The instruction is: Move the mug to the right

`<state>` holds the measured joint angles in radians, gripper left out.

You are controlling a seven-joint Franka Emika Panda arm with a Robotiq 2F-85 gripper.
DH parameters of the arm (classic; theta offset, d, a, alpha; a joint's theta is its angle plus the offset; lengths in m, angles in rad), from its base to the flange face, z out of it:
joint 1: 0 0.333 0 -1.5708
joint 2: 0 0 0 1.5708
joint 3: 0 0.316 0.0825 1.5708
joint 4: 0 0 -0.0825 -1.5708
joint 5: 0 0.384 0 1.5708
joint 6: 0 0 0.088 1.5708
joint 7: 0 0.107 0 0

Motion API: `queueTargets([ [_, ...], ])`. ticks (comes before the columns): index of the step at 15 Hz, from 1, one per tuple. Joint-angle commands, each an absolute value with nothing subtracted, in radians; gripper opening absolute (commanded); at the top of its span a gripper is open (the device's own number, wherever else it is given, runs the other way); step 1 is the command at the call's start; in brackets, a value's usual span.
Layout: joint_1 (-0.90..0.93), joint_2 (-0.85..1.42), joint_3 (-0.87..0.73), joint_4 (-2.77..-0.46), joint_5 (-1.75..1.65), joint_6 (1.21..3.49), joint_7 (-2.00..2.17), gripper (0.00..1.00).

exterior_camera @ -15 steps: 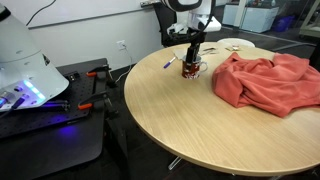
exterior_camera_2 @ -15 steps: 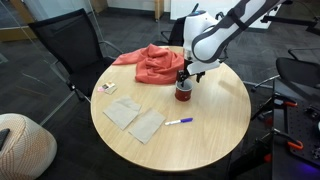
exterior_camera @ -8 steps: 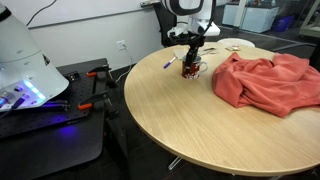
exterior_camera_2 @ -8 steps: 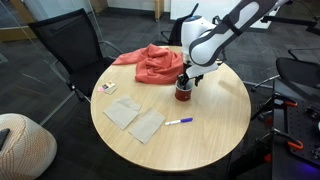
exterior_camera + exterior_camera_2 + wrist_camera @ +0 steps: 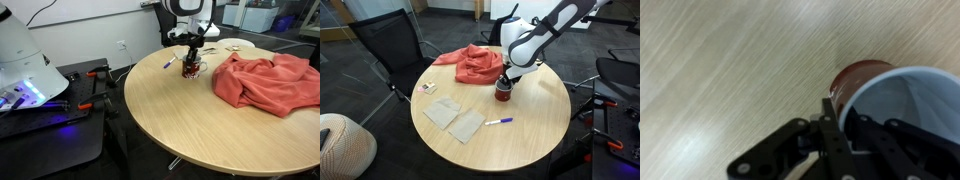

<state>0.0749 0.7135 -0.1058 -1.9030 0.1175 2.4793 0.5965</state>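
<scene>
The mug (image 5: 192,70), red-banded with a white interior, stands upright on the round wooden table (image 5: 190,125) beside the cloth. It also shows under the arm in the other exterior view, mug (image 5: 504,93). My gripper (image 5: 193,58) comes straight down onto it, gripper (image 5: 505,82). In the wrist view the mug (image 5: 880,85) fills the right side, and the gripper (image 5: 843,108) is shut on its rim. One finger (image 5: 830,112) lies against the red outside wall and the other sits inside the cup.
A crumpled salmon-red cloth (image 5: 268,80) lies close beside the mug, cloth (image 5: 470,63). A blue pen (image 5: 499,121), two paper napkins (image 5: 453,118) and a small card (image 5: 426,88) lie on the table. Office chairs (image 5: 382,50) stand around it.
The arm has stayed over the mug while its fingers have drawn in on the rim. The mug has not moved.
</scene>
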Motion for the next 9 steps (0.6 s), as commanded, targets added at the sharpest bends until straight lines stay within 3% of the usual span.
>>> queueTargets([
  [1, 0.097, 0.701, -0.128, -1.91, 0.113, 2.453, 0.611, 0.0],
  [9, 0.072, 0.561, -0.199, -2.016, 0.101, 2.427, 0.609, 0.02],
])
